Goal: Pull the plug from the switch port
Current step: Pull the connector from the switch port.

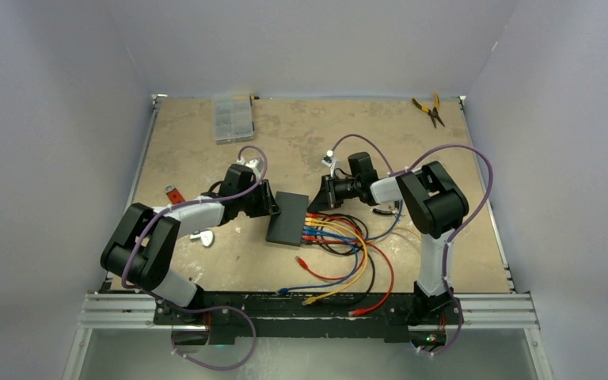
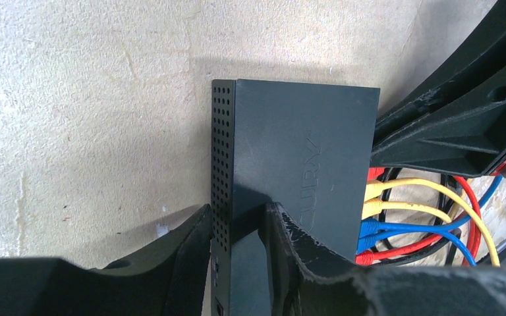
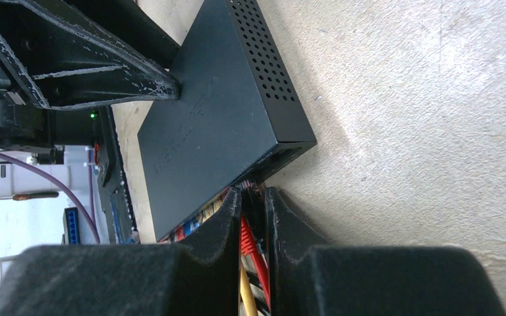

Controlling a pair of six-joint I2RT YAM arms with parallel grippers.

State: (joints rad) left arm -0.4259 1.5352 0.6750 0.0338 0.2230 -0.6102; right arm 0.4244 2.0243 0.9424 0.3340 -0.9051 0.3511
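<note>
While our left gripper (image 2: 238,212) closes around the edge of the flat matte-black rectangular switch (image 2: 296,151), our right gripper (image 3: 251,195) pinches the red plug (image 3: 246,230) at its sockets.

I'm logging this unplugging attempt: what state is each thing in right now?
switch: flat on the table, not yet clamped.
left gripper: partly open, closing on the switch's edge.
right gripper: shut on the red plug.
red plug: at the end port, not yet pulled.
yellow and blue plugs: plugged in.
</note>
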